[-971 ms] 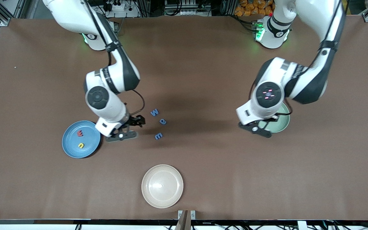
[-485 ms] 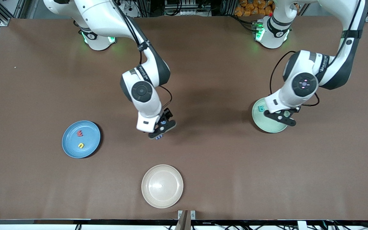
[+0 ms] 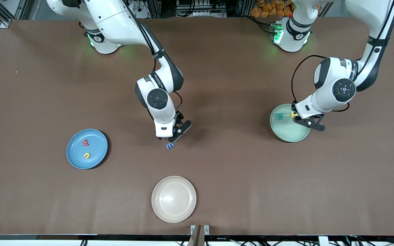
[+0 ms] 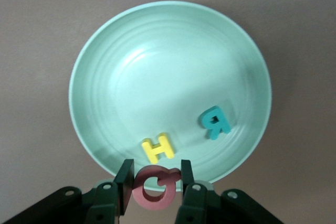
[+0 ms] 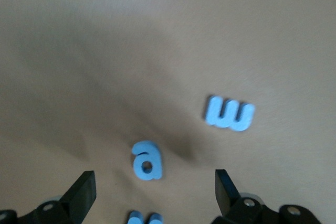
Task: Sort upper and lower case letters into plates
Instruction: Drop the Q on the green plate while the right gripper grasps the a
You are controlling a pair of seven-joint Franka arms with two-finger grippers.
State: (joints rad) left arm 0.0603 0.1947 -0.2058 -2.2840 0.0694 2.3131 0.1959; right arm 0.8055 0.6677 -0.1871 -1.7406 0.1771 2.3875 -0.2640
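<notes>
My left gripper [image 3: 309, 122] is shut on a red letter G [image 4: 154, 187] and hangs over the rim of the mint green plate [image 3: 287, 132]. In that plate [image 4: 157, 72] lie a yellow H [image 4: 157, 148] and a teal R [image 4: 214, 123]. My right gripper [image 3: 179, 130] stands open above the blue letters at the table's middle, with nothing between its fingers. Under it I see a blue a [image 5: 147, 160], a blue w-shaped letter [image 5: 229, 113] and part of a third blue letter [image 5: 143, 217]. The w-shaped letter shows just nearer the camera than the gripper. The blue plate [image 3: 97, 148] holds a red letter [image 3: 86, 142] and a yellow letter [image 3: 87, 155].
A cream-beige plate [image 3: 173, 199] sits near the table's front edge, with nothing in it. The brown table [image 3: 234, 177] is bare between the plates except for the blue letters. Both arms' bases stand along the back edge.
My right arm swung from beside the blue plate to over the blue letters at the middle. My left arm shifted toward its own end, uncovering the letters in the mint plate.
</notes>
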